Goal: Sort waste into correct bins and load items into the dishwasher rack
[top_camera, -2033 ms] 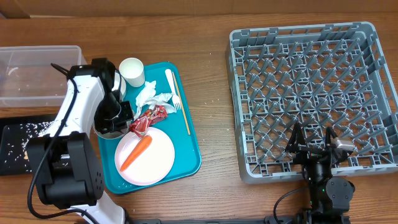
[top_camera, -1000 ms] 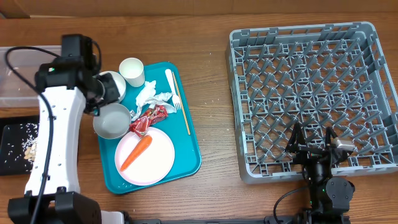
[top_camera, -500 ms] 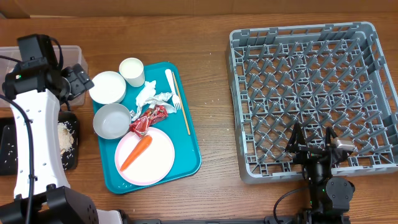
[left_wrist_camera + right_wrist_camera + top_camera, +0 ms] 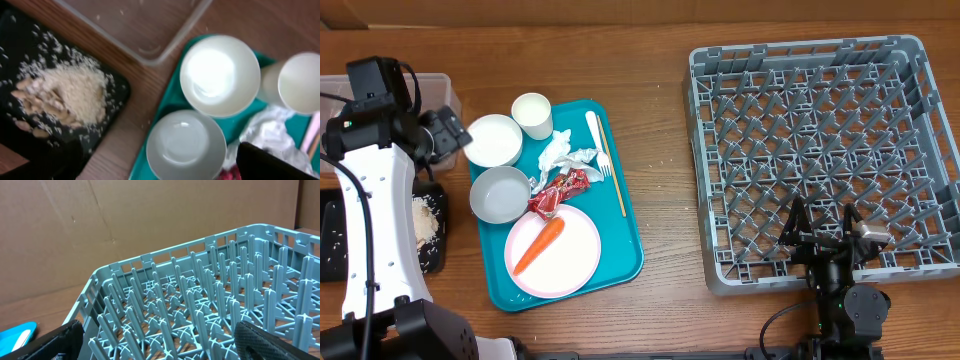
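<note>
Overhead: left gripper (image 4: 448, 135) hovers at the teal tray's (image 4: 625, 250) left edge, jaws wide apart and holding nothing, right beside the top bowl (image 4: 492, 140). The second bowl (image 4: 500, 193) sits just below it, and both look empty. Cup (image 4: 532, 114), napkins (image 4: 563, 155), wrapper (image 4: 558, 190), fork (image 4: 601, 150) and the plate (image 4: 570, 262) with the carrot (image 4: 538, 245) are all on that tray. The rack (image 4: 820, 150) is well off to the right with nothing in it, right gripper (image 4: 823, 222) parked at its near edge.

Left wrist: rice (image 4: 65, 95) is piled on the black tray (image 4: 20, 45), tub (image 4: 145, 20) just beside it.

Right wrist: only rack pegs, jaws spread, nothing between them.

My guess is the scraps are sorted, so next is the wrapper, napkins and carrot, or a bowl to the rack. A bowl needs a rim pinch and a long carry right.
</note>
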### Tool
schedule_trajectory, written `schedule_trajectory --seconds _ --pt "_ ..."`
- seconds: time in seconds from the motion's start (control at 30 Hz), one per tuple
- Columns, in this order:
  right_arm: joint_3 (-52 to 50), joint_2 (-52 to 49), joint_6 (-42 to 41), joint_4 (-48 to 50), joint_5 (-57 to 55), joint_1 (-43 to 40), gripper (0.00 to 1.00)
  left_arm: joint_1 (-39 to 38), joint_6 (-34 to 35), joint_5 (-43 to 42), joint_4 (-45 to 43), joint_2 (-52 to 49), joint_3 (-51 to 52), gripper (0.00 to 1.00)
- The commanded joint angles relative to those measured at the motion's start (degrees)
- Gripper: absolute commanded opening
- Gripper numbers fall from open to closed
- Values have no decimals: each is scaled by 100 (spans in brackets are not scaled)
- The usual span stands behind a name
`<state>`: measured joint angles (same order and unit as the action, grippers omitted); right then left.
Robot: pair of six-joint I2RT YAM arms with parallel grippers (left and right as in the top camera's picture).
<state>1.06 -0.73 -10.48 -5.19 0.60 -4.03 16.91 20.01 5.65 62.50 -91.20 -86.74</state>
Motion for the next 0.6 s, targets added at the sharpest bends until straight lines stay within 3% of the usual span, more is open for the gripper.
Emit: schedule_trajectory --seconds 0.0,0.1,0.17,0.27,0.4,0.57 --pt "-59 55 7 35 -57 28 100 -13 -92 -1480 201 -28 -70 100" --pt "-59 55 7 35 -57 28 100 -203 -898 -2741 289 -31 -35 96" --pt "-59 55 7 35 -57 28 100 -511 -1091 -2765 483 -31 -35 98" --pt "-59 55 7 35 -57 28 100 -1099 -1099 -2159 848 -31 -35 98" --pt "-59 55 7 35 -55 28 100 -1912 -568 -920 1502 -31 -33 98" --pt "-59 55 7 35 -55 28 100 -2273 116 109 1764 -31 107 97"
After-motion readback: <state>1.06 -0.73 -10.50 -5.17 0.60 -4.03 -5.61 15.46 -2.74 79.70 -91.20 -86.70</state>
